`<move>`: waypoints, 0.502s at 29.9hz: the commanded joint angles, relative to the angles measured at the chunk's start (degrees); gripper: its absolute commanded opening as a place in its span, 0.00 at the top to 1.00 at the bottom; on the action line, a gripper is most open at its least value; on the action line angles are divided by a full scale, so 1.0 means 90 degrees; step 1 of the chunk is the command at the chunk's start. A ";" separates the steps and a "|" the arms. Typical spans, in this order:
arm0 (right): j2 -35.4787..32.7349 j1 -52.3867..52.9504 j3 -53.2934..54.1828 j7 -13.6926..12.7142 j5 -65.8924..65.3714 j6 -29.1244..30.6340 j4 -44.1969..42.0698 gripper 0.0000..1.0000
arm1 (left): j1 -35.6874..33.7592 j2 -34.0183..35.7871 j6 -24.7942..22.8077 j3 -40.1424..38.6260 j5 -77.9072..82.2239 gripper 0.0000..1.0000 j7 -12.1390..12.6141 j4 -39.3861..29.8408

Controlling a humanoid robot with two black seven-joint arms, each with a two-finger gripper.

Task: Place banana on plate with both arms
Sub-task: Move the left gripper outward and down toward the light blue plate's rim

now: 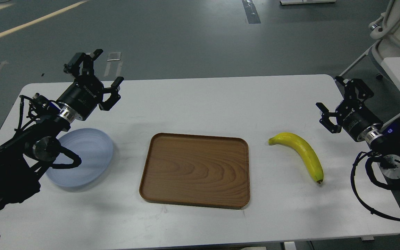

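Observation:
A yellow banana (302, 153) lies on the white table to the right of the wooden tray, its dark tip toward the front. The pale blue-grey plate (90, 156) sits at the left, partly hidden by my left arm. My left gripper (103, 73) hovers open above the table, behind the plate, holding nothing. My right gripper (337, 95) is open near the table's right edge, a short way behind and to the right of the banana, not touching it.
A rectangular brown wood-grain tray (196, 170) lies empty mid-table between plate and banana. The white table (203, 100) ends close to both arms' sides. A pale chair and a second table stand beyond the right edge.

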 commanded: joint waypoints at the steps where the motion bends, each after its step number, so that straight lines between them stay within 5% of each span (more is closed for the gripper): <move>1: -0.0002 0.0016 -0.0001 0.0000 0.0000 0.0000 0.0000 0.00 | 0.0069 0.0007 0.0000 0.0008 0.0037 0.02 -0.0025 -0.0001; 15: -0.0060 0.0074 -0.0011 0.0000 -0.0010 0.0000 0.0020 0.00 | 0.0060 0.0466 0.0000 0.0018 0.0086 0.02 -0.0015 0.0019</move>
